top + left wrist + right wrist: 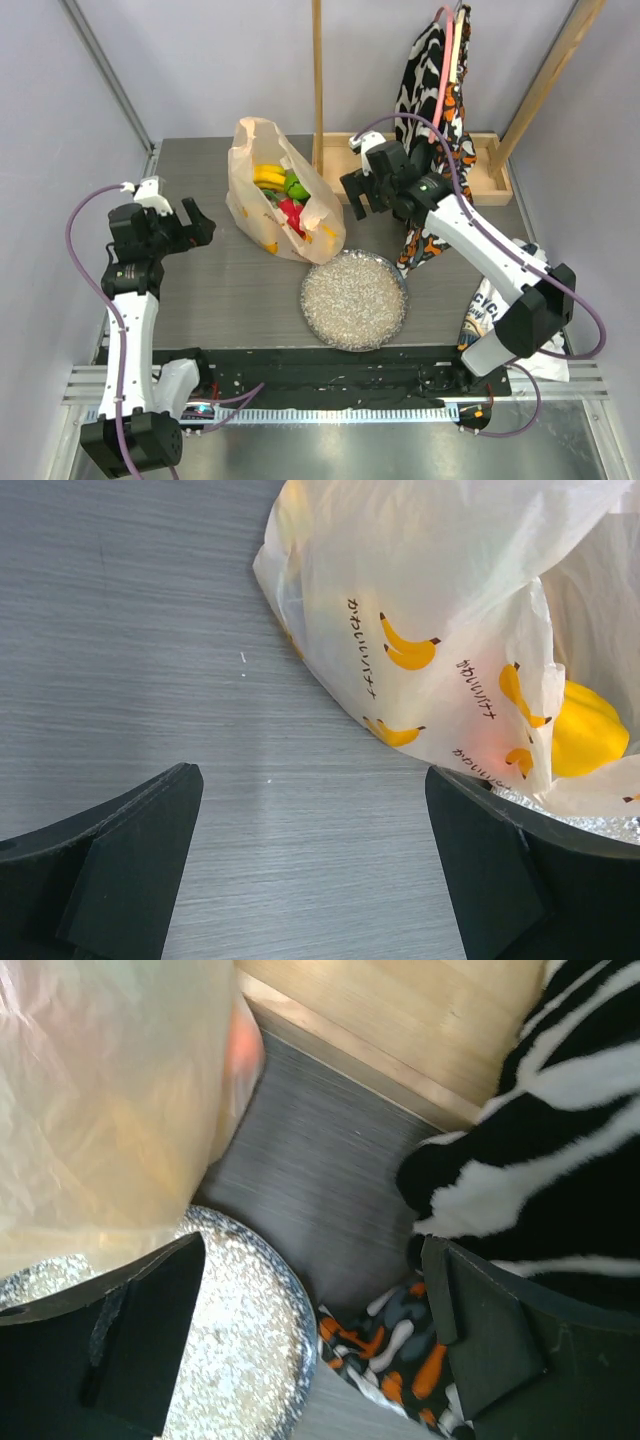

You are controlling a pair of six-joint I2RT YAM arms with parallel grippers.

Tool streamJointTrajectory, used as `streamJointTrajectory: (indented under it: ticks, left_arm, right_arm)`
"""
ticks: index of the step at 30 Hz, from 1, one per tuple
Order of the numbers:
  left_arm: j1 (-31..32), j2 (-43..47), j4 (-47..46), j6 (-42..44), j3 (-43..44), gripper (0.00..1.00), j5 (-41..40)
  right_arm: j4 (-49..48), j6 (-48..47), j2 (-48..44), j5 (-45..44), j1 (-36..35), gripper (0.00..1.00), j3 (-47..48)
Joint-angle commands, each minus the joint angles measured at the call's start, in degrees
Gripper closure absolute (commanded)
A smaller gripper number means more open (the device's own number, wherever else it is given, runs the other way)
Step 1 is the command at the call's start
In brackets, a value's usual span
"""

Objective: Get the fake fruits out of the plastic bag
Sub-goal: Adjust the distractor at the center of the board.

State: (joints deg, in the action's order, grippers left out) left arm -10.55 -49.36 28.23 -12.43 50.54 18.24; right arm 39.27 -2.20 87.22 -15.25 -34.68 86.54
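The plastic bag stands open at the table's back centre, beige with banana prints. Inside it I see yellow bananas, a green apple and a red fruit. My left gripper is open and empty, left of the bag with bare table between. In the left wrist view the bag fills the upper right, with a yellow fruit at its mouth. My right gripper is open and empty, just right of the bag's mouth. The bag's wall fills the right wrist view's left.
A round speckled grey plate lies in front of the bag, its rim touching the bag. Patterned cloths hang from a wooden stand at the back right, close behind my right arm. Another cloth hangs at the table's right edge.
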Motion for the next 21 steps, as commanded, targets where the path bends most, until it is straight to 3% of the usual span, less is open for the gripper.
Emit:
streamJointTrajectory:
  ticks: [1,4,7,12,16,21]
  left_arm:
    - [-2.0,-0.9,-0.8,-3.6,2.2,0.01,4.0]
    - [-2.4,-1.3,-1.2,-4.0,2.9,0.01,4.3]
    - [-2.4,-2.0,-2.1,-4.1,3.1,0.02,5.5]
    - [-2.0,-2.8,-4.0,-7.3,5.1,0.04,16.5]
    - [-2.0,-3.3,-4.7,-6.6,6.1,0.04,20.5]
    - [-1.1,-4.5,-4.8,-7.2,7.3,0.04,23.4]
  right_arm:
    - [-8.2,1.2,2.7,2.3,-0.7,0.03,1.7]
    - [-7.1,-4.6,6.7,4.4,-0.7,0.06,8.4]
    - [-6.4,-4.3,12.1,-1.4,-0.5,0.12,19.1]
    - [-10.1,-3.1,18.4,-5.8,2.8,0.14,29.1]
    - [-11.3,-2.5,24.9,-7.9,10.0,0.14,36.7]
    - [-15.3,-4.9,28.4,-14.5,18.1,0.14,37.9]
